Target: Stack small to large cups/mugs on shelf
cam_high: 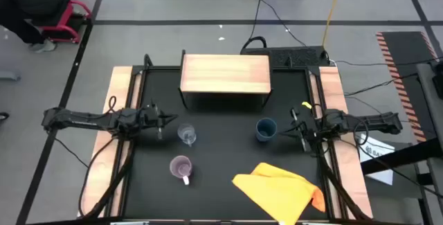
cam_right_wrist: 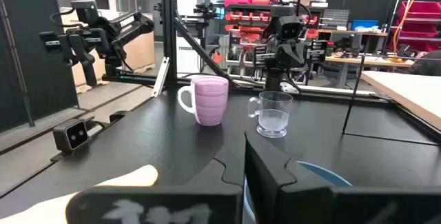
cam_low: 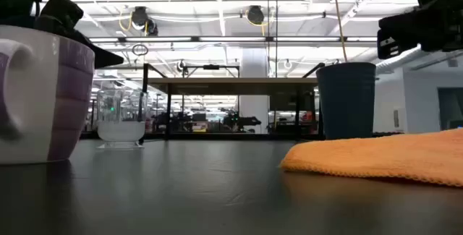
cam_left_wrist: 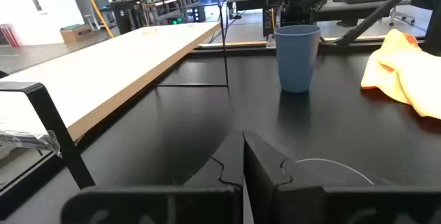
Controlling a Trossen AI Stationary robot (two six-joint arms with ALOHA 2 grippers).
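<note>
My left claw [cam_high: 166, 120] hangs pressed together at the table's left edge, just left of the glass [cam_high: 187, 136], and my right claw [cam_high: 296, 129] hangs pressed together at the right edge, just right of the blue cup [cam_high: 266, 129]; neither holds anything. The purple mug [cam_high: 181, 167] stands nearer than the glass, left of a yellow cloth [cam_high: 280, 190]. The shelf [cam_high: 225, 74] sits at the far middle with nothing on its top.

Shelf [cam_high: 225, 73]: light wood top on black legs, at the worktop's far edge, centred, nothing on it. Tiny clear glass [cam_high: 187, 136]: upright, empty, left of centre in front of the shelf. Light purple mug [cam_high: 181, 167]: upright, handle toward the near edge, just nearer than the glass. Dark blue cup [cam_high: 266, 129]: upright, right of centre, apart from both.
</note>
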